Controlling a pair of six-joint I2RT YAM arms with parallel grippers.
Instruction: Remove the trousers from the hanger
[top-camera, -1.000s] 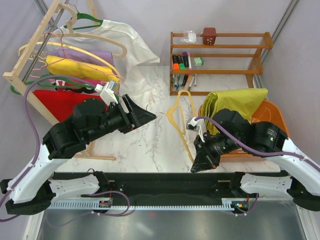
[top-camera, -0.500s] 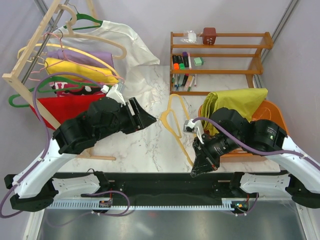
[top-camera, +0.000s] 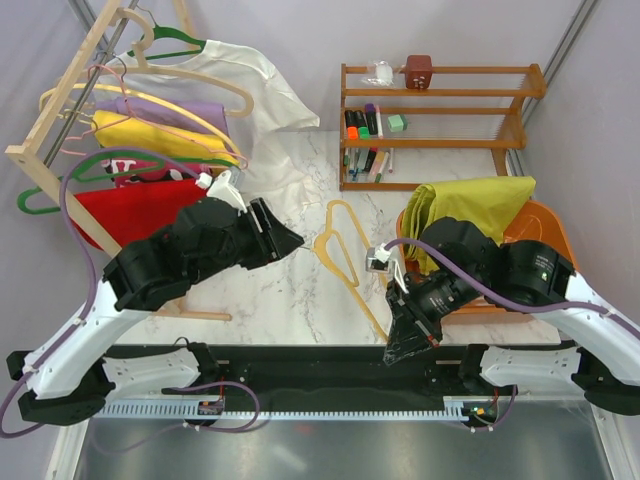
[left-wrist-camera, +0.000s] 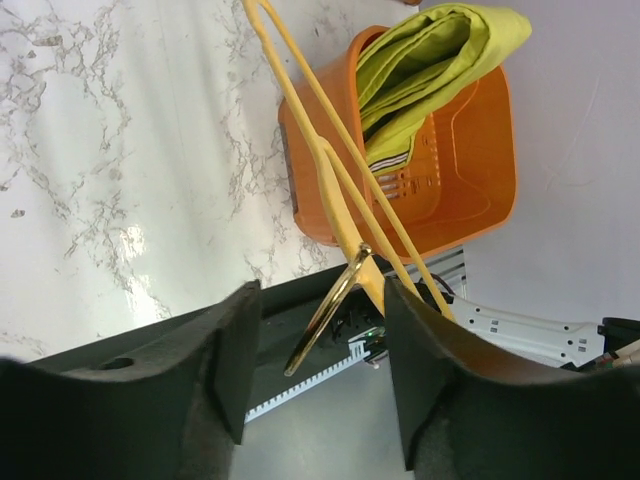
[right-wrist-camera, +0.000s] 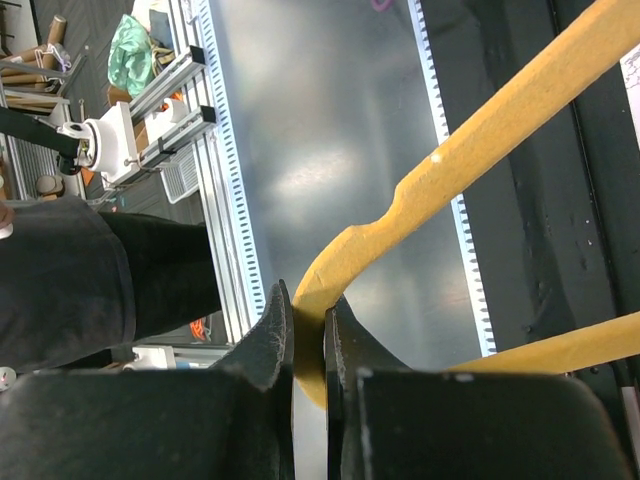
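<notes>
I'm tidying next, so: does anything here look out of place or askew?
The trousers lie bunched over the orange basket, spilling past its rim rather than tucked inside. The bare hanger juts slantwise from the shut right gripper.

Marble table (top-camera: 300, 292) bears orange basket (top-camera: 546, 226), wooden shelf (top-camera: 440, 143)

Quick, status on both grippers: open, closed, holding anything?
Left gripper: open, gripping nothing.
Right gripper: closed on the pale yellow-orange thin plastic hanger.
</notes>
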